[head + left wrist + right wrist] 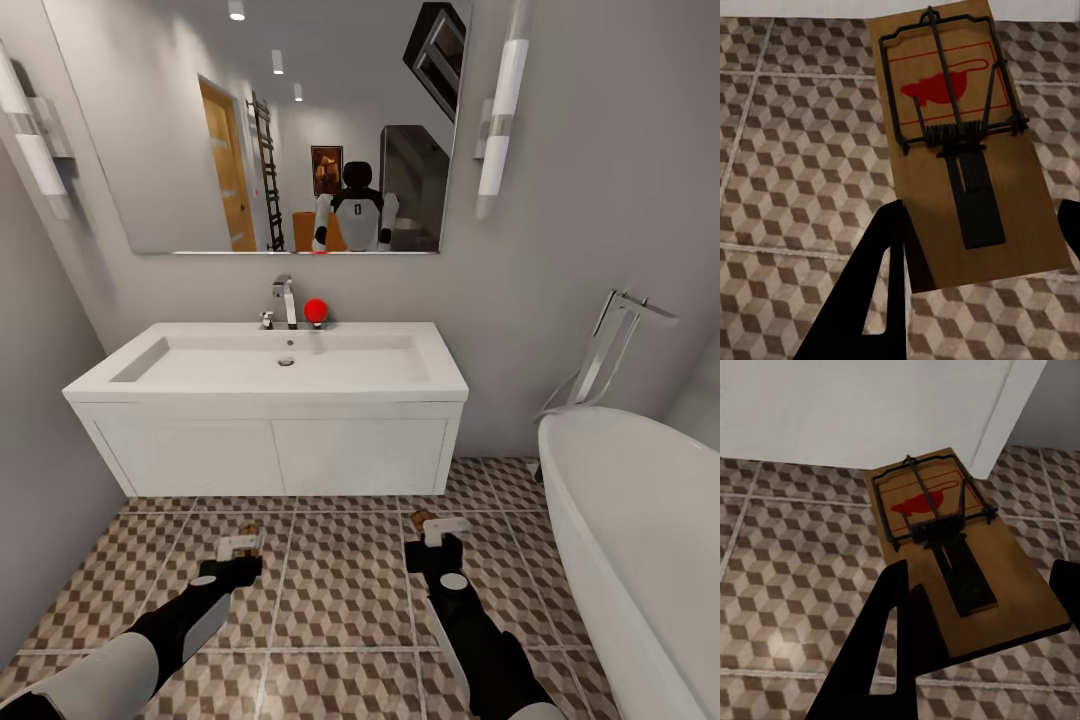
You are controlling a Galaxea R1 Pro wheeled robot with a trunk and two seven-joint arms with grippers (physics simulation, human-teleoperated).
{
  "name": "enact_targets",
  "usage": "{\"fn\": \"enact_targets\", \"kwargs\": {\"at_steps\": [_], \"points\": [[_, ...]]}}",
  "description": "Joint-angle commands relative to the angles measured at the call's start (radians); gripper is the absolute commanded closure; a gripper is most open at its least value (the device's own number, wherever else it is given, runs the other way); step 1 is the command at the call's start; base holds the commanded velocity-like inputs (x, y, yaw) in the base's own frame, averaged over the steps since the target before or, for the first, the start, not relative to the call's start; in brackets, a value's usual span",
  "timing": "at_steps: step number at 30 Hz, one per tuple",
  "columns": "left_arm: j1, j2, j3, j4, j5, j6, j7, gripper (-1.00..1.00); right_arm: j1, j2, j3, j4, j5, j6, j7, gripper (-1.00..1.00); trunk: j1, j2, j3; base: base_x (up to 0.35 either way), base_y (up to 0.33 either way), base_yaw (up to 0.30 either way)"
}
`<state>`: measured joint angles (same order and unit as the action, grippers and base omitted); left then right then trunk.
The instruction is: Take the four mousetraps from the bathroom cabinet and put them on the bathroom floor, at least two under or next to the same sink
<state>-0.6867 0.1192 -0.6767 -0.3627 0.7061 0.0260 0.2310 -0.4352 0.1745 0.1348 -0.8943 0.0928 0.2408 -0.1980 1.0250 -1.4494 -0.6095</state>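
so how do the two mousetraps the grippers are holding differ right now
The left gripper's mousetrap hangs over open bathroom floor, while the right gripper's mousetrap points at the white front of the bathroom sink unit. In the head view the left gripper sits before the sink's middle, the right gripper near its bathtub-side end. Shared: tan board, black spring bar, red mark, each gripped at one end.

The bathroom sink (265, 385) hangs on the wall, a mirror (280, 125) above it and a bathtub (640, 540) to its right. In front of the sink, above the bathroom floor (345, 590), 2 mousetraps sit side by side: one (240, 545) in the left gripper (238, 556), one (440, 528) in the right gripper (437, 540).
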Motion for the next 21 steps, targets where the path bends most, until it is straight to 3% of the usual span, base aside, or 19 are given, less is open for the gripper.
{"fn": "enact_targets", "kwargs": {"at_steps": [1,11,21], "points": [[-0.001,0.001,-0.009,-0.004,0.005,0.003,0.012,1.00,0.000,0.000,0.002,-0.001,0.009,0.009,-0.003,1.00,0.000,-0.001,-0.001,0.000,0.000,0.000],[-0.001,-0.001,-0.015,-0.006,0.004,-0.057,0.008,1.00,0.000,0.000,0.000,-0.001,0.005,0.009,0.034,1.00,0.000,-0.001,-0.001,0.000,0.000,0.000],[-0.001,-0.037,-0.018,-0.020,0.004,-0.061,0.012,1.00,0.000,0.000,0.003,-0.005,0.006,0.009,0.038,1.00,0.000,-0.001,-0.001,0.000,0.000,0.000]]}}
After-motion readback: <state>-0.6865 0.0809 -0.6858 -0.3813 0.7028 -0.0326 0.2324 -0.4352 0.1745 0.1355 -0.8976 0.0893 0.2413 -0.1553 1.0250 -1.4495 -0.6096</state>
